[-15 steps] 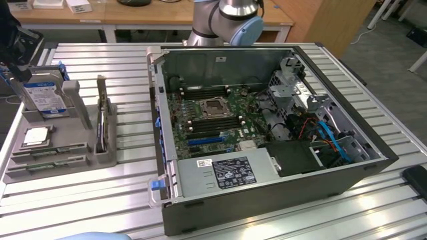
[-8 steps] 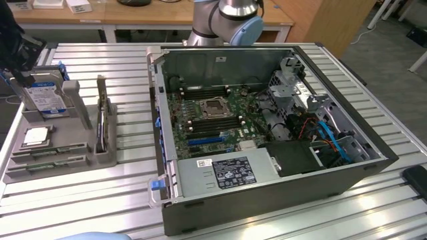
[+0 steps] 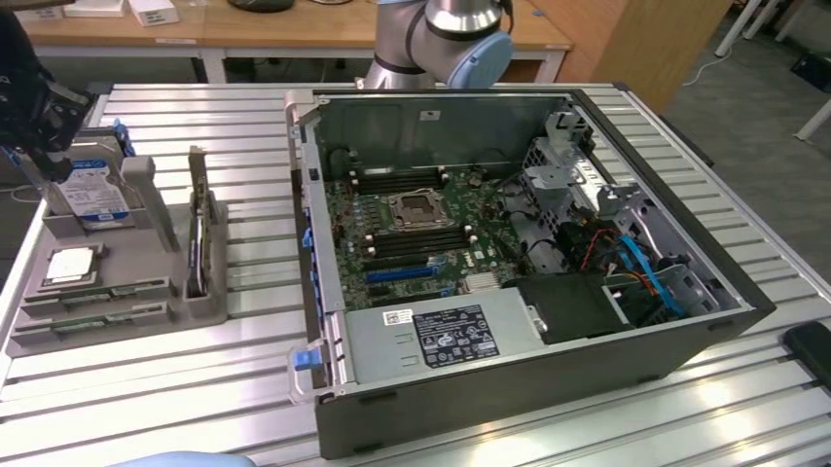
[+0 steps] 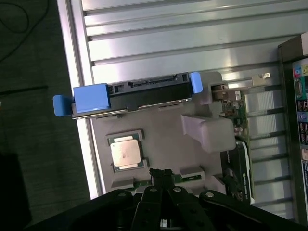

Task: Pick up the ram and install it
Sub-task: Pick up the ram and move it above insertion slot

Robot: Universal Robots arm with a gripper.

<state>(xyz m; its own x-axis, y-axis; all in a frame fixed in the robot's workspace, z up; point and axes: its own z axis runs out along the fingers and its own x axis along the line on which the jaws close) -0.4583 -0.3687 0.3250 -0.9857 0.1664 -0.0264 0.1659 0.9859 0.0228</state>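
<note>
The ram [image 3: 96,290] lies flat in the near slots of the gray holder [image 3: 130,261], by the edge of the table [image 3: 169,389] on the exterior view's left. Above it hangs the gripper [image 4: 162,174], fingers pressed together, holding nothing. Farther off, the blue-white label on the hard drive [image 3: 97,190] and the sticker [image 3: 442,336] in the case [image 3: 520,409] cannot be read.

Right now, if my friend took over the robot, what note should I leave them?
Hand: shut, well above the gray tray, holding nothing.
Ram: lying in its tray slot beside the processor.
Done: the hand is over the tray.
Left: ram not yet lifted or installed in the open computer.
</note>
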